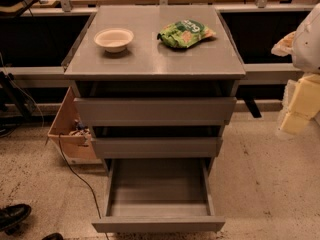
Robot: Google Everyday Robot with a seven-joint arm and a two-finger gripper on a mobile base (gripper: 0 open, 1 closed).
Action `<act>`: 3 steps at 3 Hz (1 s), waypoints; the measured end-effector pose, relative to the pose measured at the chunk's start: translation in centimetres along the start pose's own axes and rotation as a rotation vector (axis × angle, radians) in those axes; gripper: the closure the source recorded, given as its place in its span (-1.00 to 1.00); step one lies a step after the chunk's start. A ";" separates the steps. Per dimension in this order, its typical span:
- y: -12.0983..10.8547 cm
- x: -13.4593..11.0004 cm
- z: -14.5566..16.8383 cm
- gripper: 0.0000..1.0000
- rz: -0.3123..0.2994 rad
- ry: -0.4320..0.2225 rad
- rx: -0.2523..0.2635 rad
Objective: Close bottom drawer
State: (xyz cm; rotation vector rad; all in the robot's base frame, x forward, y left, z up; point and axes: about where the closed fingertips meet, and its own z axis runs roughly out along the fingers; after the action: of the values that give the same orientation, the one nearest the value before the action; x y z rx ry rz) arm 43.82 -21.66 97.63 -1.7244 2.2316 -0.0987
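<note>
— Okay, where's the bottom drawer (159, 191) sitting?

— Pulled well out of the cabinet (150, 64), lowest of the three. Its box is empty and its slim front panel (158, 225) is nearest the camera. The two drawers above it sit close in.

— And the gripper?

— I see the gripper (299, 106) at the right edge, about level with the upper drawers and well apart from the target. It is wide open.

— How will the drawer handle?

— Light, I judge: shallow, empty, with a stiff panel. It has no handle, so I wouldn't grasp it at all. I'd press flat on the middle of the front panel so it doesn't skew.

— Surroundings?

— Speckled floor (270, 184), with a black cable (75, 171) trailing past the drawer's left front corner and an open box (67, 134) beside the cabinet on the left. A bowl (114, 39) and a green snack bag (185, 33) rest on top, and a hard shove might jostle them.
</note>
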 end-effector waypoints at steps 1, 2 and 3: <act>0.0 0.0 0.0 -1.00 0.000 0.000 0.000; 0.4 0.7 2.1 -1.00 0.009 -0.020 -0.014; 1.4 2.5 6.9 -1.00 0.026 -0.056 -0.058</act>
State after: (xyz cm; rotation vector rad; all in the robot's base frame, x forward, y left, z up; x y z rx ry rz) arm 43.91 -22.73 90.21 -1.7053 2.2370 0.0201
